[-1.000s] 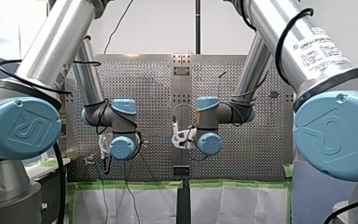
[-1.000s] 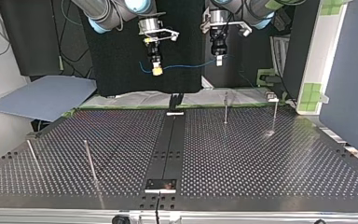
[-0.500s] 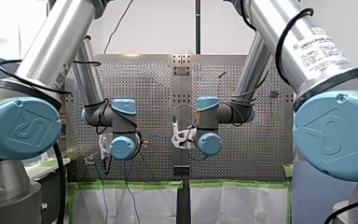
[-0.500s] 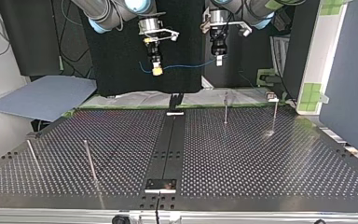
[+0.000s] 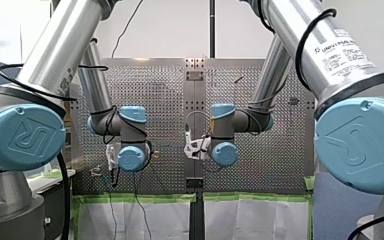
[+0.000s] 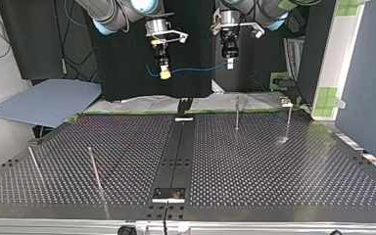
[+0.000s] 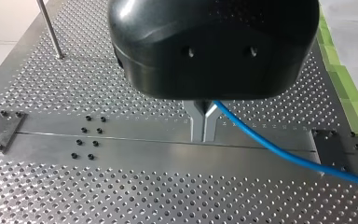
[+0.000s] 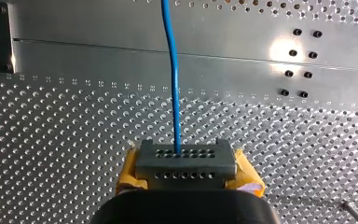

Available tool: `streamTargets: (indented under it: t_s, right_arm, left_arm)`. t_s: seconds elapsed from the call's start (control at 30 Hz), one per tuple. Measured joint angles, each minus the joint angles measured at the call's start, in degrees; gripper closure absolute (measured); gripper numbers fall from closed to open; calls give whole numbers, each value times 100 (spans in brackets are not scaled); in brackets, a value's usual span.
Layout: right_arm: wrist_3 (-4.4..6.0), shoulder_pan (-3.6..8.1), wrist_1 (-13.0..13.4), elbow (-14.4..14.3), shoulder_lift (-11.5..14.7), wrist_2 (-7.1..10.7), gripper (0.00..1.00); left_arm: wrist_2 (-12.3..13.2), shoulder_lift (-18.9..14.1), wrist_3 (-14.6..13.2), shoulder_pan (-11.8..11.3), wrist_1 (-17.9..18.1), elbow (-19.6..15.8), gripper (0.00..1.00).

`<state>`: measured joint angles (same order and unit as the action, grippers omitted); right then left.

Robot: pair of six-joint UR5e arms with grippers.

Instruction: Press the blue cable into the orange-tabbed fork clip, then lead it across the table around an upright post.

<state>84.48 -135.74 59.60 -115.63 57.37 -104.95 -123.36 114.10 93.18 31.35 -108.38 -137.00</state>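
Between left gripper's (image 7: pixel 203 139) tapered metal fingers (image 7: pixel 197 122), blue cable (image 7: pixel 270 148)

Open table (image 6: pixel 274 186) middle — thin posts (image 6: pixel 237 113) either side

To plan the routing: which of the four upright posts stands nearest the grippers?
The post at the far edge right of the top view's centre strip, below my left gripper; its neighbour stands further right.

Cable (image 6: pixel 196 68): thin, blue; we hold it nearly level in the air between our left gripper (image 6: pixel 230 62) and right gripper (image 6: pixel 164 73).
Posts (image 6: pixel 237 113): thin metal rods, upright, apart from it.
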Motion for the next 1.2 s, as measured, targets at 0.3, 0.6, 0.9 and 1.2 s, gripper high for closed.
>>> streamTargets:
  t_s: [0.3, 0.6, 0.9, 1.2]
  right_arm:
    - [0, -1, 0, 1, 7, 0, 100]
    - [0, -1, 0, 0, 7, 0, 100]
    - [21, -23, -20, 23, -12, -21, 100]
    - [279, -382, -364, 203, -400, -394, 100]
  left_arm:
    - [1, 1, 6, 5, 0, 0, 100]
    - [1, 1, 7, 5, 0, 0, 100]
    - [-56, 60, -51, 47, -57, -48, 100]
    - [-247, 347, -175, 91, -451, -112, 100]
